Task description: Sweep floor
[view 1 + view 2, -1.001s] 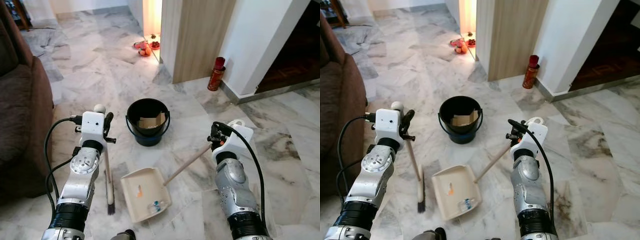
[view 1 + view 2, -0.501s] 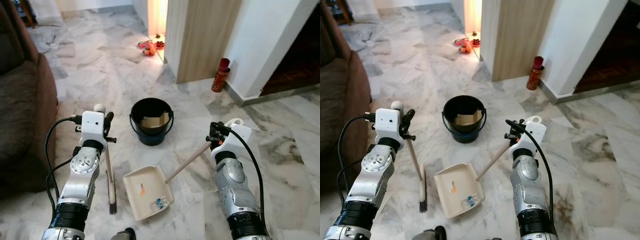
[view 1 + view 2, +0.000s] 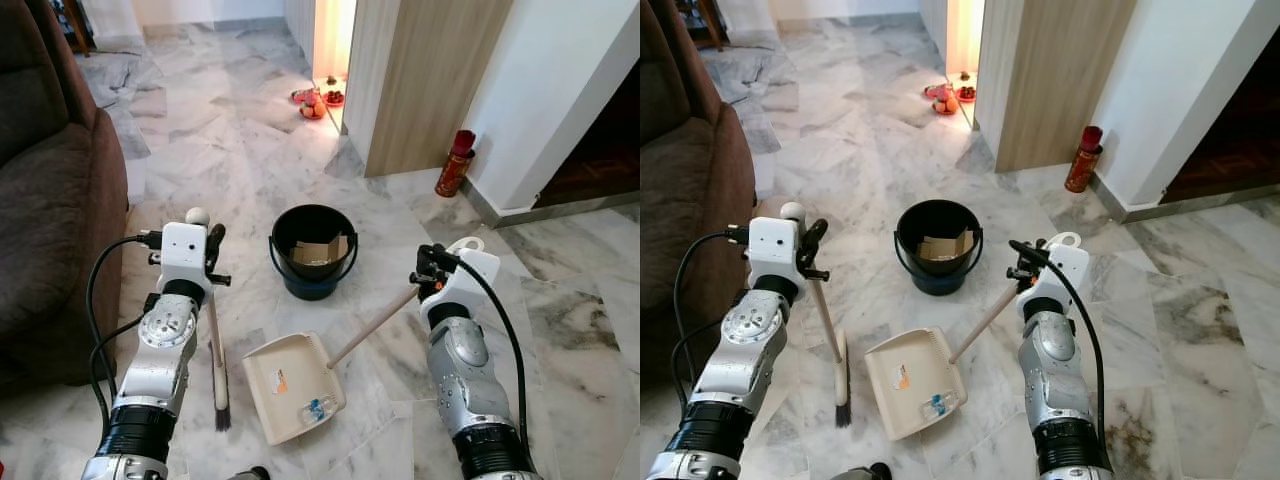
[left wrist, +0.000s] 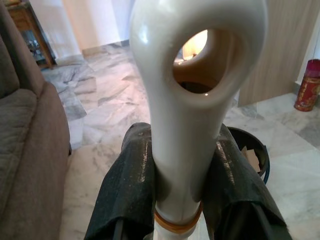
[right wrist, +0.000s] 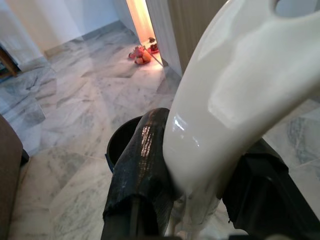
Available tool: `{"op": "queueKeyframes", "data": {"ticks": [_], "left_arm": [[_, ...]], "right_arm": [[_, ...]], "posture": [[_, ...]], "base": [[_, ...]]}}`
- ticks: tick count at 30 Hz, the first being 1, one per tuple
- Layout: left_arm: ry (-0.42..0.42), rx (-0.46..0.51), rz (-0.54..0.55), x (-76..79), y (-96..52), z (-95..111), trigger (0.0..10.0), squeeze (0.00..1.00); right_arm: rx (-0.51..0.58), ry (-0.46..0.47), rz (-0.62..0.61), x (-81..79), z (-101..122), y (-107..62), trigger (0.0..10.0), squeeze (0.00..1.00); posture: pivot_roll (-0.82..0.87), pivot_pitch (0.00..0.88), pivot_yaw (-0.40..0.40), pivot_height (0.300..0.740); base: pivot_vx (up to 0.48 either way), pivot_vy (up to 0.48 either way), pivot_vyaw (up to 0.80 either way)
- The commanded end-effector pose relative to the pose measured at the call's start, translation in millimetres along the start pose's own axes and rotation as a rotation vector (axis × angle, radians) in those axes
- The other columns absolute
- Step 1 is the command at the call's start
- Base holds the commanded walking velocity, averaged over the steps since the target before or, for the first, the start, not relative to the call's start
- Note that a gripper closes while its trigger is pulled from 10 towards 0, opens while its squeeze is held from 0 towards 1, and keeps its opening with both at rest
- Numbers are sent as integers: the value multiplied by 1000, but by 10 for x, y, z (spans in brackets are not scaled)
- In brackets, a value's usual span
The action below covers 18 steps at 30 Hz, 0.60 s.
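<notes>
Centrally, at 12 o'clock from the robot, a black bucket (image 3: 313, 250) stands on the marble floor (image 3: 230, 170) with a piece of cardboard (image 3: 320, 252) inside it. Nearer the robot, a cream dustpan (image 3: 292, 388) lies flat on the floor; it holds a small orange scrap (image 3: 280, 381) and a blue-and-clear scrap (image 3: 316, 408). Its long handle (image 3: 373, 326) slants up toward 2 o'clock, where the right gripper (image 5: 200, 175) is clamped around the white looped grip. At 10 o'clock from the dustpan, the left gripper (image 4: 180, 165) is closed on the white looped top of the broom (image 3: 217, 350), which stands nearly upright with its dark bristles (image 3: 222, 418) touching the floor just beside the dustpan. A brown sofa (image 3: 45, 200) borders the scene at 9 o'clock. A red canister (image 3: 454, 164) stands at 1 o'clock against the white wall, beside a wooden panel (image 3: 425, 80).
</notes>
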<state>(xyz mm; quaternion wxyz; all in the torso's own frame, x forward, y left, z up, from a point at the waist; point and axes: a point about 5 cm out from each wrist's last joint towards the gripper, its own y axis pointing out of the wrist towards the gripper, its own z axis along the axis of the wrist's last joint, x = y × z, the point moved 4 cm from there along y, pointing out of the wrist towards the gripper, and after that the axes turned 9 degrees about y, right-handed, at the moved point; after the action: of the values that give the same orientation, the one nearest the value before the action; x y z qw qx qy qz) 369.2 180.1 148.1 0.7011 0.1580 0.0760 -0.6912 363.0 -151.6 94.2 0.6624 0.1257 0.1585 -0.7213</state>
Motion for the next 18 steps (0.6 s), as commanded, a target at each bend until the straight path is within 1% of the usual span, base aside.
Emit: {"op": "queueKeyframes", "data": {"ticks": [1, 6, 8, 18], "left_arm": [[12, 30, 5, -12, 26, 77, 10000, 0], [16, 31, 2, -10, 23, 79, 10000, 0], [15, 30, 1, -9, 23, 78, 10000, 0], [20, 33, -3, -3, 23, 83, 10000, 0]], "right_arm": [[41, 19, 15, -48, 100, 23, 10000, 0], [40, 20, 17, -50, 99, 21, 10000, 0], [40, 20, 18, -51, 98, 20, 10000, 0], [39, 20, 18, -54, 96, 18, 10000, 0]], "posture": [[-39, 104, -33, 740], [-39, 104, -33, 740], [-39, 104, -33, 740], [-38, 104, -34, 740]], "base": [[296, 0, 0], [276, 0, 0], [0, 0, 0], [288, 0, 0]]}}
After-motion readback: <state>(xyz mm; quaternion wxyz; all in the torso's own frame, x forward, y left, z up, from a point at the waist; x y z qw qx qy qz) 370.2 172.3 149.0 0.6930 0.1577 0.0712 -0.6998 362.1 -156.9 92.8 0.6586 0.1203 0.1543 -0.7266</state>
